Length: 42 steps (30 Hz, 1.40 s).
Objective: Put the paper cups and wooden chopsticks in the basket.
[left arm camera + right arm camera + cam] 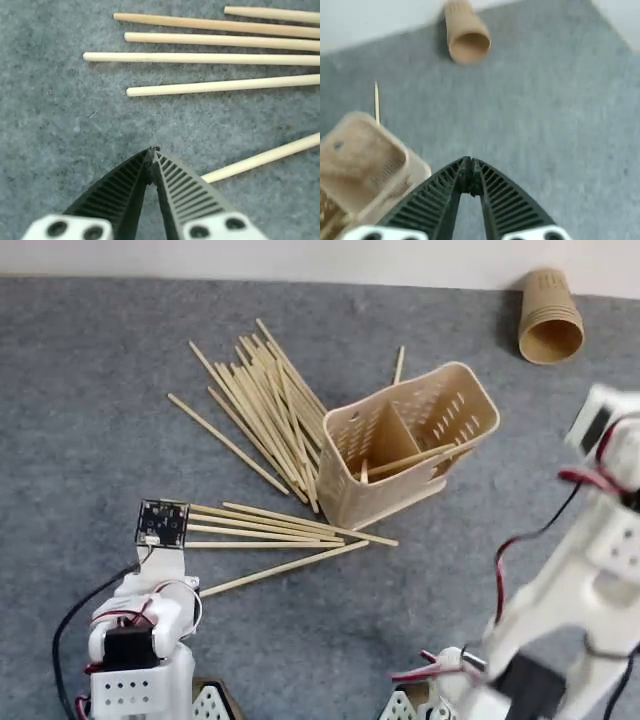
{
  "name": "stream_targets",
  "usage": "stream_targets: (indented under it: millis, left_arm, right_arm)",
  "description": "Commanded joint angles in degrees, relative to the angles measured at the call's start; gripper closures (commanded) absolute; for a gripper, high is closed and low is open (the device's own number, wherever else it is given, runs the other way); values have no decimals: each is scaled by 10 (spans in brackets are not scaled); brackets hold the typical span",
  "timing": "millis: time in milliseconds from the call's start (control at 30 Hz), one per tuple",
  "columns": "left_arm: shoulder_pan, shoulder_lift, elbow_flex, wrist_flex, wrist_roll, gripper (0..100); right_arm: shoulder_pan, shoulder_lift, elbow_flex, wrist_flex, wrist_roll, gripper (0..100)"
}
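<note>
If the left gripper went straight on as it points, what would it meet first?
Probably the grey mat, just ahead of the left gripper.

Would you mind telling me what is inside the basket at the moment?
Inside the basket, a chopstick lies slanted in one compartment, and another stick's end pokes up beside it. The near wall covers the basket's floor, so anything lying low cannot be seen.
</note>
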Motion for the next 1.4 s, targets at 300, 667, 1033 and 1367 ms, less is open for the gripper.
stream_targets:
  millis: [300,667,1033,1367]
  left_arm:
    - [-4,-5,13,4,-4,992]
    - [-4,-5,13,4,-4,992]
    - [-4,-5,13,4,-4,992]
    - [-4,-5,13,4,-4,992]
  right_arm:
    - [1,-367,547,-186,4,993]
    - [-84,-476,959,-407,-3,993]
    - [-199,-477,873,-311,-152,993]
    - [-265,-479,813,-288,-162,993]
